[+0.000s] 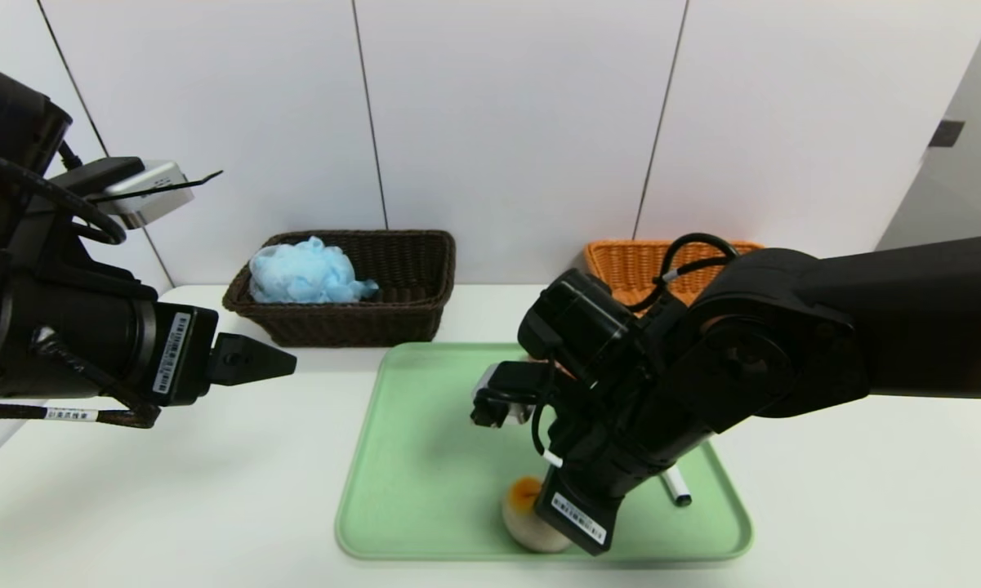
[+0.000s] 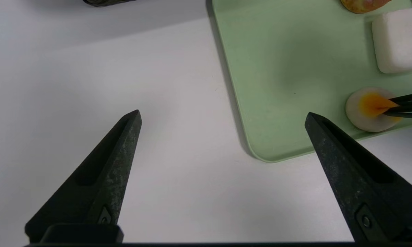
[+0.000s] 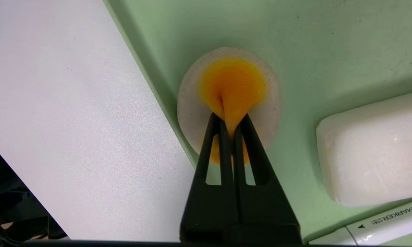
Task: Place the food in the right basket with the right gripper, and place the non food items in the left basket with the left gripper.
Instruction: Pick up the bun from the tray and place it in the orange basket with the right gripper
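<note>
Your right pincer (image 3: pixel 231 118): closed, gripping bun (image 3: pixel 228 80) on green tray (image 3: pixel 295 44). Your left pincer (image 2: pixel 223 111): open above desk (image 2: pixel 178 192).

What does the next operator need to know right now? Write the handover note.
Right end effector: shut on the orange-topped bun, pinching its top; the bun is at the tray's edge.
Left end effector: open and empty, above the white table beside the green tray.
Done: blue mesh bath pouf is in the dark brown wicker basket.
Left: bun and crusted pastry to the orange-tan wicker basket, right arm; white soap bar and marker pen to the dark brown one, left arm. All four are on the tray.
Unclear: most of the orange-tan basket's inside is hidden.
</note>
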